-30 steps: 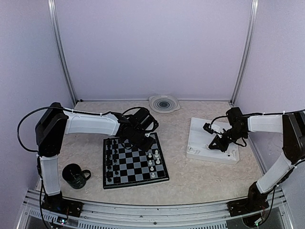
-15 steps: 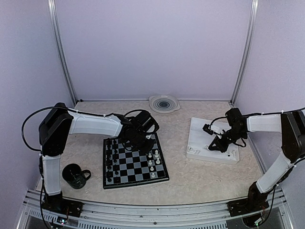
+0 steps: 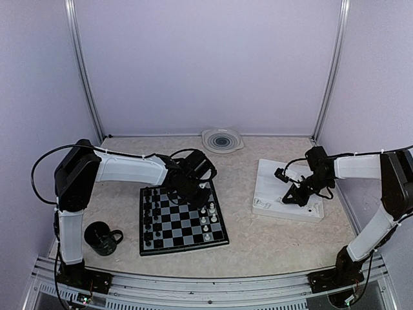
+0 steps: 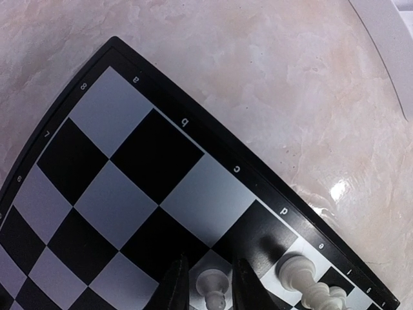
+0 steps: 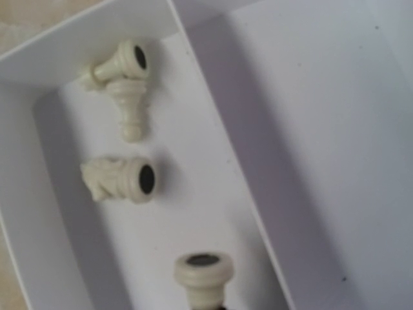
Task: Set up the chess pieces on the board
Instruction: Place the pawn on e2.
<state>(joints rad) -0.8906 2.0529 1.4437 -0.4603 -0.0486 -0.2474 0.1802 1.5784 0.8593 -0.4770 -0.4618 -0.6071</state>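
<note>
Two pincers over the chess set: left at the board's far edge, right at the tray.

My left pincer (image 4: 210, 265) hangs released over the board (image 4: 116, 194). Its fingers (image 4: 175, 284) sit just off either side of a white pawn (image 4: 213, 287), which stands on a light square one row in from the lettered border. A taller white piece (image 4: 302, 274) stands just beside it, near the d and e marks. From above, black pieces (image 3: 150, 216) line the board's left columns and white pieces (image 3: 208, 218) cluster toward its right edge. My right pincer (image 3: 290, 195) is clenched over the white tray (image 3: 268, 177) on the counter (image 3: 258, 239). Its wrist view shows three loose chessmen (image 5: 119, 179) lying on their sides in one compartment. A fourth chessman (image 5: 203, 271) sits at the bottom edge; I cannot tell whether it is gripped.
</note>
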